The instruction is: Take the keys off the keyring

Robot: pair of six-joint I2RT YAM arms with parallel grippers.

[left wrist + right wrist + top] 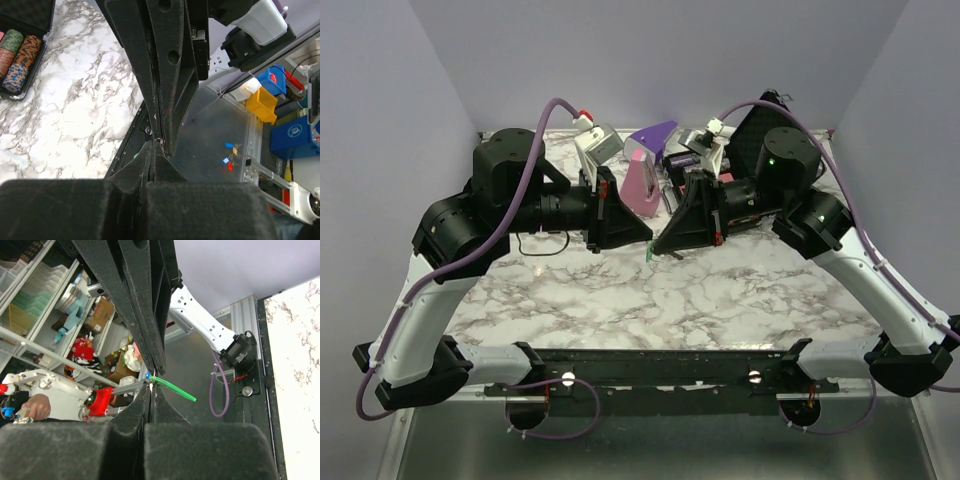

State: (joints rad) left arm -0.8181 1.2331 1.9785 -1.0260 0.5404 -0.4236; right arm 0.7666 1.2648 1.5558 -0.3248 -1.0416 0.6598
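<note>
Both arms meet tip to tip above the middle of the marble desk (pixel 620 300). The left gripper (pixel 645 233) has its fingers pressed flat together, with no gap showing in its wrist view. The right gripper (pixel 660 245) is closed just as tightly. Their tips touch. In the right wrist view the green key (pixel 175 389) juts sideways from that meeting point. In the left wrist view a sliver of the thin metal keyring (pixel 159 141) glints at the same spot. Key and ring are held up off the desk, but which gripper pinches which cannot be told. Behind the grippers stands the purple-and-pink wedge (pixel 645 175). Off to one side, stacks of poker chips (pixel 22 55) lie in a black case (pixel 30 12).
</note>
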